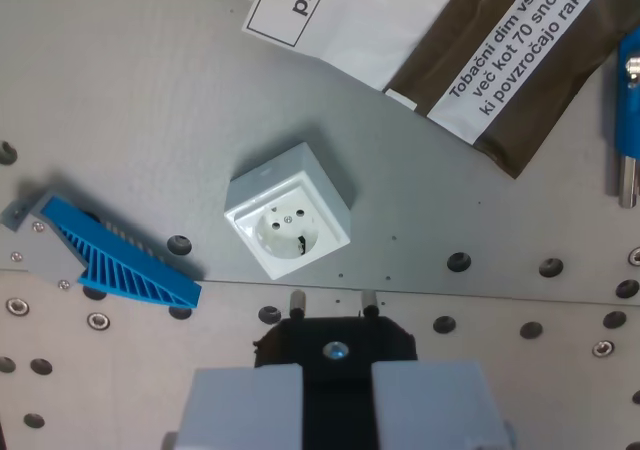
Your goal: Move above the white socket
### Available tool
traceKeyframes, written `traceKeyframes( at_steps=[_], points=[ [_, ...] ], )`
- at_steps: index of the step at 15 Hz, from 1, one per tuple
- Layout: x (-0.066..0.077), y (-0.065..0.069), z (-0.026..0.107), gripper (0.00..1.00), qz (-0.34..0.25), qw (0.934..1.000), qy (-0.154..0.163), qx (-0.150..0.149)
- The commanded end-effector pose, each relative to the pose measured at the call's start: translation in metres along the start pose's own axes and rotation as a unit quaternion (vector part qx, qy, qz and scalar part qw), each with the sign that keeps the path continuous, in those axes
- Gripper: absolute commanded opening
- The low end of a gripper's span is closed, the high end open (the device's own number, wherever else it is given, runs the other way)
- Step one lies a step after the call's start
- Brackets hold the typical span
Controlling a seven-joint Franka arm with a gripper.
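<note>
The white socket (288, 223), a square box with a round recessed face and two pin holes, sits on the grey metal plate near the middle of the wrist view, turned slightly askew. My gripper (337, 395) is at the bottom edge, just below the socket in the picture. Its two grey fingers (245, 405) are shut on a black plug (335, 345). The plug's two metal pins (297, 298) point toward the socket and stop a little short of its lower edge.
A blue ribbed plastic part (120, 260) lies to the left of the socket. A brown and white tobacco pack (500, 60) and a white printed sheet (320, 10) lie beyond it. A blue tool (628, 100) shows at the right edge. The plate (500, 300) has rows of holes.
</note>
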State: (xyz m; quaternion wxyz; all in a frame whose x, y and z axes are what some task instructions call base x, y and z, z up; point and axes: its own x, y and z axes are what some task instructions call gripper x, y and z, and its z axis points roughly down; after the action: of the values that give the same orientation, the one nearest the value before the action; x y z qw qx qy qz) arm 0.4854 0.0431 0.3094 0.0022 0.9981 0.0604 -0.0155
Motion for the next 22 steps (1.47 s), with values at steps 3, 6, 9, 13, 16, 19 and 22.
traceKeyframes(
  at_steps=[3, 6, 9, 13, 16, 19, 22],
  points=[
    [-0.011, -0.003, 0.025, 0.00, -0.071, 0.9962, 0.049, -0.005],
    [-0.018, -0.005, 0.038, 0.00, -0.095, 0.9943, 0.048, -0.008],
    [-0.025, -0.006, 0.053, 0.00, -0.119, 0.9917, 0.048, -0.011],
    [-0.035, -0.009, 0.071, 0.00, -0.148, 0.9879, 0.046, -0.014],
    [-0.042, -0.010, 0.086, 0.00, -0.170, 0.9843, 0.044, -0.016],
    [-0.049, -0.012, 0.102, 0.00, -0.189, 0.9809, 0.041, -0.019],
    [-0.056, -0.015, 0.118, 0.00, -0.208, 0.9772, 0.035, -0.021]
  ],
)
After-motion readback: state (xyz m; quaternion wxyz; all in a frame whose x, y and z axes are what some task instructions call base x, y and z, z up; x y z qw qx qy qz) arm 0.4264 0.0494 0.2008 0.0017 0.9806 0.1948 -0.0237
